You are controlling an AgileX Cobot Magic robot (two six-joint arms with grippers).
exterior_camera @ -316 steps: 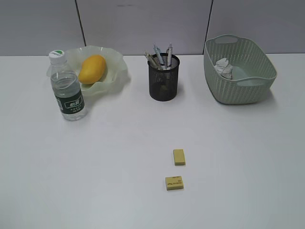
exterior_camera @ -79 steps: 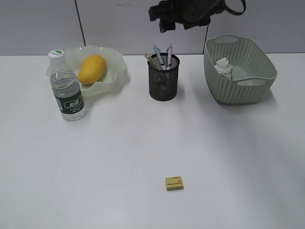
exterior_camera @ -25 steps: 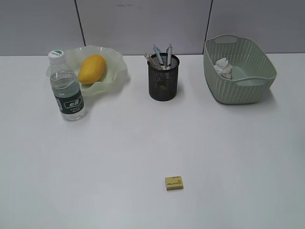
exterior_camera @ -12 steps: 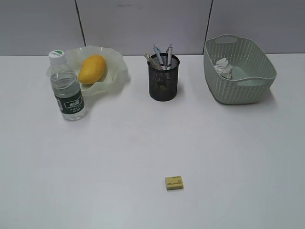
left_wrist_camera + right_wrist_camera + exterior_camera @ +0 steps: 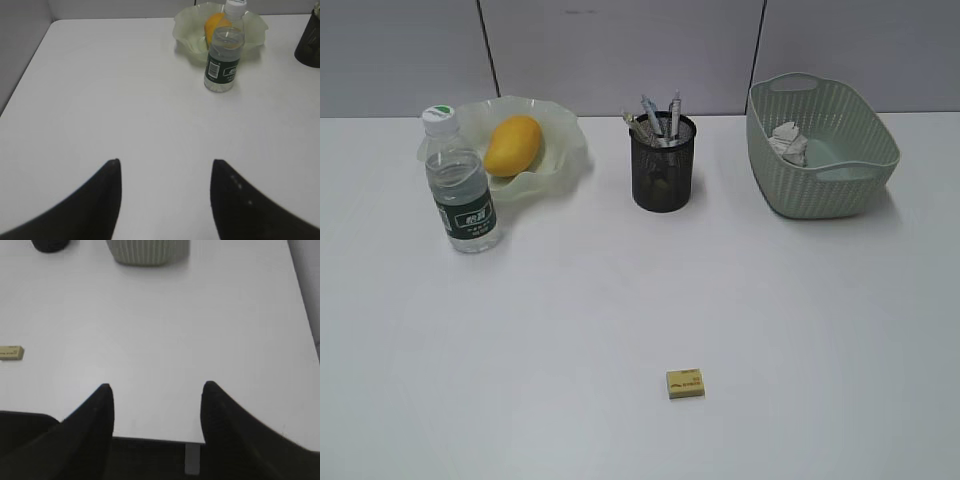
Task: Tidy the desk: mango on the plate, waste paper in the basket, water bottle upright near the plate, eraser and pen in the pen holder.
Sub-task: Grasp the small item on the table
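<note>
Smooth oval mango [image 5: 513,144] in ruffled translucent plate [image 5: 565,150]; clear bottle [image 5: 462,185] upright beside it. Crumpled paper [image 5: 789,141] in woven-look basket [image 5: 840,190]. Flat yellow eraser [image 5: 685,383] on matte desk [image 5: 570,330]. Left gripper [image 5: 165,167], right gripper [image 5: 156,390] spread wide, empty.

The left gripper [image 5: 165,167] hangs open over the bare desk [image 5: 125,100]; nothing sits between its fingers. The water bottle [image 5: 224,50] stands upright, just before the plate [image 5: 187,30] holding the mango [image 5: 212,27].
</note>
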